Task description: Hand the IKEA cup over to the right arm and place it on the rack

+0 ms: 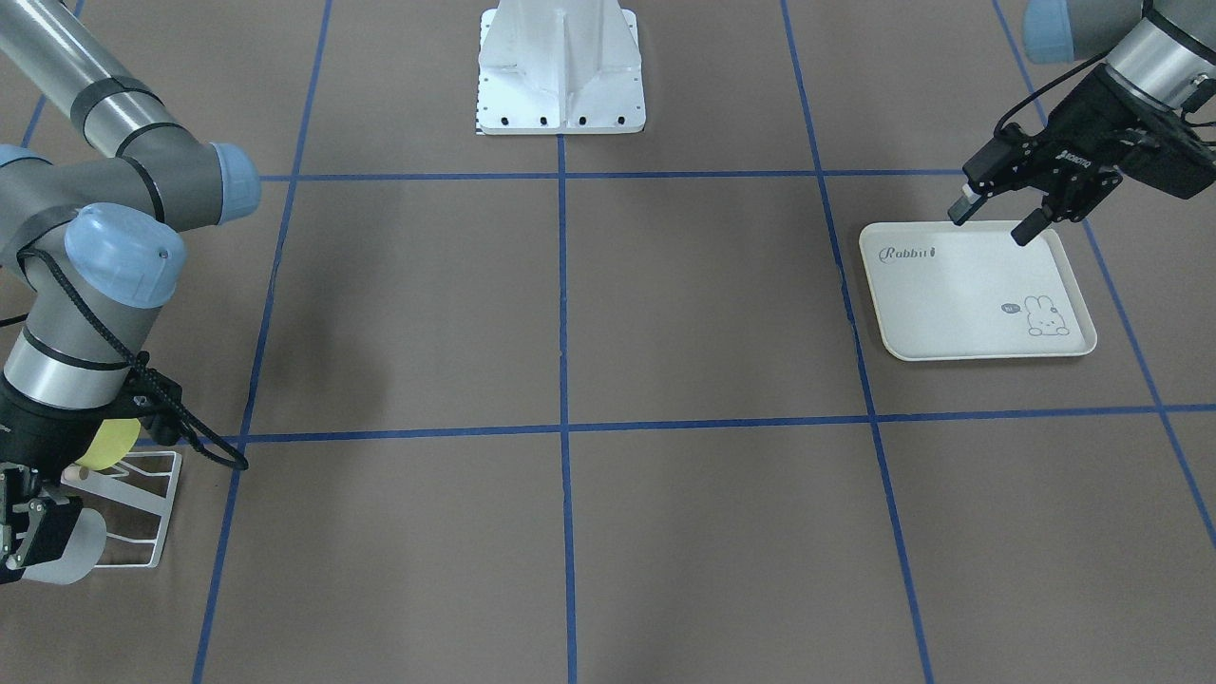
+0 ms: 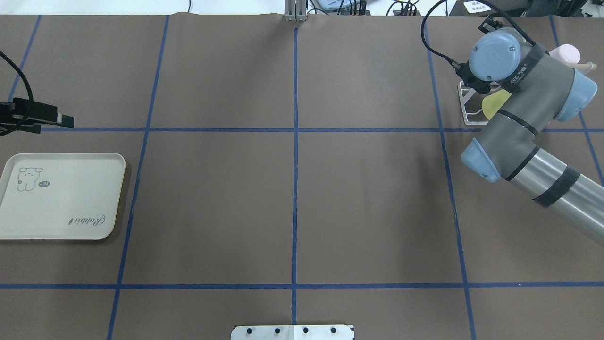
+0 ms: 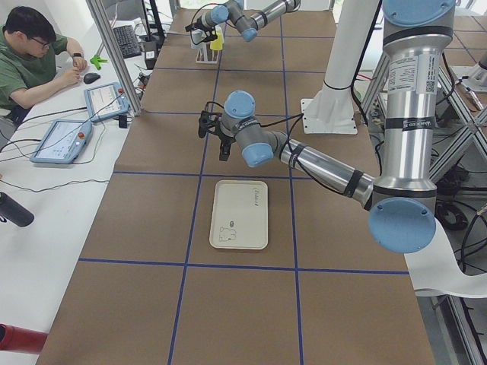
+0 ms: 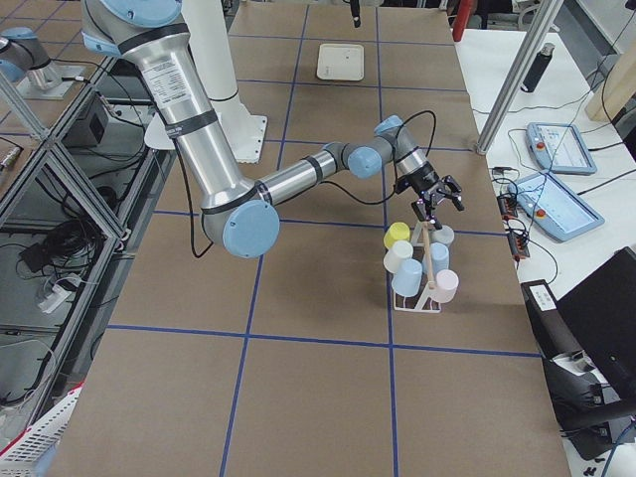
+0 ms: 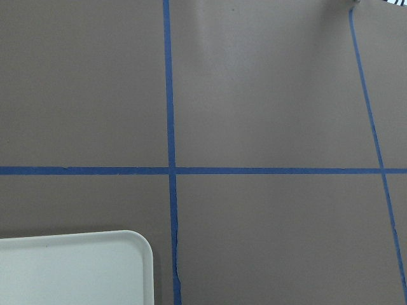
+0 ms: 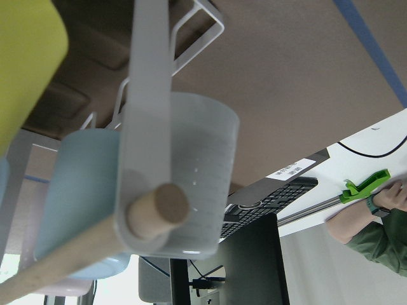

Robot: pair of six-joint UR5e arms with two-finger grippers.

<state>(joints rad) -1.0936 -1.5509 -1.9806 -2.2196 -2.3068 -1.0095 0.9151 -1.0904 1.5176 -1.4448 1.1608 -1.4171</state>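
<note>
My right gripper (image 4: 440, 204), fingers spread wide and holding nothing, hangs just above the one rack (image 4: 418, 304) at the right end of the table (image 1: 665, 313). I count six cups on it: two white cups (image 6: 203, 165), one yellow cup (image 4: 397, 234), two blue cups (image 4: 407, 278), one pink cup (image 4: 444, 286). One white cup sits hooked on a prong beside the wooden dowel (image 6: 166, 204), just below the gripper. Far across the table my left gripper (image 1: 993, 224), likewise spread and empty, hovers over the edge of the single cream tray (image 1: 950, 294)
</note>
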